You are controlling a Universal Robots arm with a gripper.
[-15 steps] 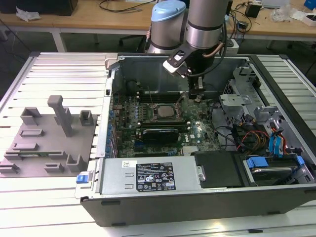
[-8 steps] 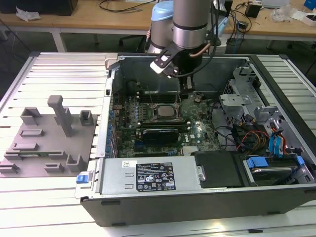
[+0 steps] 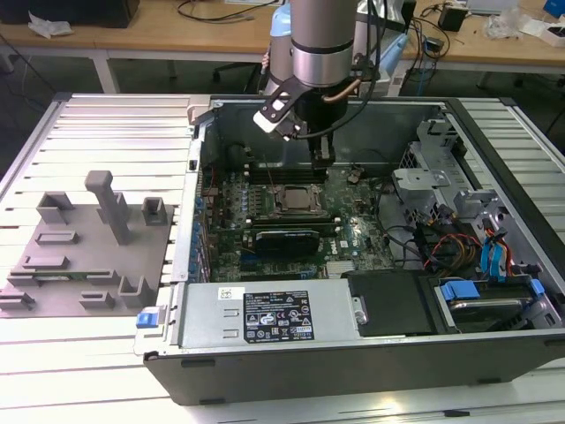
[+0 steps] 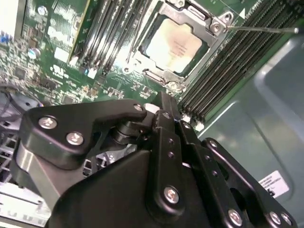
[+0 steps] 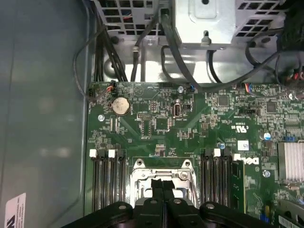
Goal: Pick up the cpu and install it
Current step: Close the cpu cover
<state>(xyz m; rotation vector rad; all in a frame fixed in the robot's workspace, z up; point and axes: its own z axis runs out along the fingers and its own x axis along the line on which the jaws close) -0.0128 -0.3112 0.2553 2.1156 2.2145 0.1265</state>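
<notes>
Lying open on the desk (image 3: 88,115), the computer case (image 3: 353,371) bares its green motherboard (image 3: 357,225). The end effector (image 3: 323,157) hangs above it, fingers pressed together and empty, close to the socket frame (image 4: 214,27) where the cpu (image 4: 175,45) sits.

The small square cpu (image 4: 175,45) has a silvery matt metal top inside a shiny metal socket frame (image 4: 214,28). The green circuit board (image 5: 190,128) looks glossy. At the exterior view's left, the grey fixture plate (image 3: 88,263) is matt plastic.
</notes>
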